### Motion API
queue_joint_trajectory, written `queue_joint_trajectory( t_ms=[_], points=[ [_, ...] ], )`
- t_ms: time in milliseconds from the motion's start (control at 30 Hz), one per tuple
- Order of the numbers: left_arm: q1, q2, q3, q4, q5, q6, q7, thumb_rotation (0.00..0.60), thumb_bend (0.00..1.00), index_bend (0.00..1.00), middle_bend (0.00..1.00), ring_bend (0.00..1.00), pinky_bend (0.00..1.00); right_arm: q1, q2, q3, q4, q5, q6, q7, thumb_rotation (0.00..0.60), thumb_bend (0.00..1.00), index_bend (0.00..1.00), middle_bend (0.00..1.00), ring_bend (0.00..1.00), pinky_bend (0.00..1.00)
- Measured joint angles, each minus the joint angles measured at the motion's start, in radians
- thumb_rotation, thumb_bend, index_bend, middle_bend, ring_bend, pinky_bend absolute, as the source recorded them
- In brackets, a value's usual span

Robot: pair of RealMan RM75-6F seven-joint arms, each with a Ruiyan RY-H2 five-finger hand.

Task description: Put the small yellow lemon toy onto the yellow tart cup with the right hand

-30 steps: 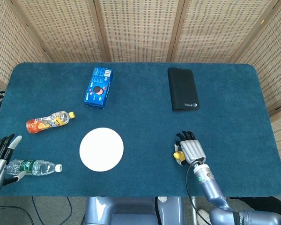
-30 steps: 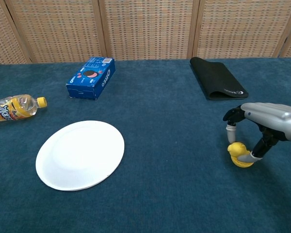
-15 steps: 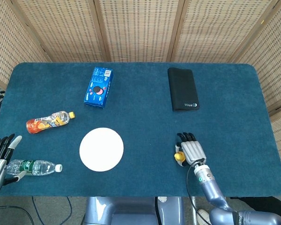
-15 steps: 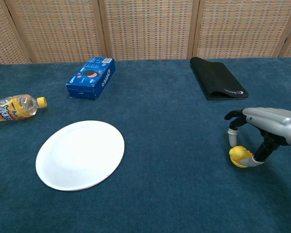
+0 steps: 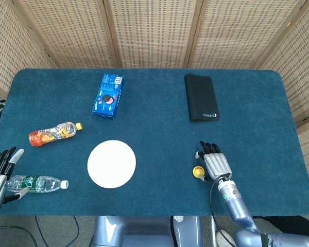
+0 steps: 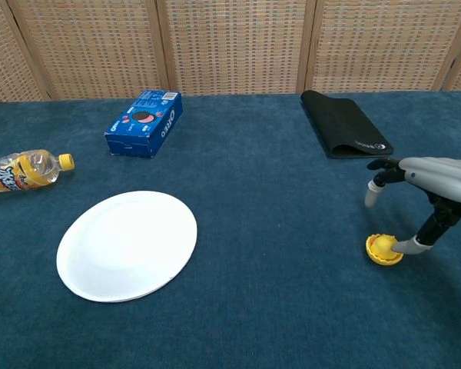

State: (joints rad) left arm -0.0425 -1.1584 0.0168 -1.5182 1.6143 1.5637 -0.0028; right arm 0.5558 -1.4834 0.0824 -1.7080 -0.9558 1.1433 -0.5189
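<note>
Since a second ago: right hand shifted right, fingers released; small yellow lemon toy now uncovered.
Head view: lemon near table's front edge, right of centre, beside hand.
Chest view: hand fingers apart, thumb tip touching lemon seated in yellow fluted tart cup.
Likely light, rigid, rolls; pinch its sides.
Left hand open, front-left corner.

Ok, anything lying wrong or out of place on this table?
Two bottles lie on their sides: the orange drink bottle at the left edge, the clear water bottle beside the left hand. Otherwise nothing stands out.
</note>
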Motion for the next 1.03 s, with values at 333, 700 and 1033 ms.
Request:
queue_joint_trajectory(
  t_ms=[333,700,1033],
  points=[
    [0.002,-0.008,-0.008,0.009,-0.008,0.007,0.003,0.6,0.05,0.0,0.0,0.0,0.01,-0.102,0.129,-0.048,-0.066,-0.255,0.145,0.152,0.6,0.15,0.1,0.0,0.0,0.0],
    [0.007,-0.011,-0.01,0.009,-0.007,0.018,0.017,0.6,0.05,0.0,0.0,0.0,0.0,-0.297,0.221,-0.151,0.033,-0.513,0.383,0.382,0.6,0.14,0.0,0.0,0.0,0.0],
    [0.008,-0.016,-0.012,0.024,-0.014,0.014,0.017,0.6,0.05,0.0,0.0,0.0,0.0,-0.39,0.25,-0.155,0.13,-0.563,0.463,0.491,0.6,0.12,0.0,0.0,0.0,0.0]
  ],
)
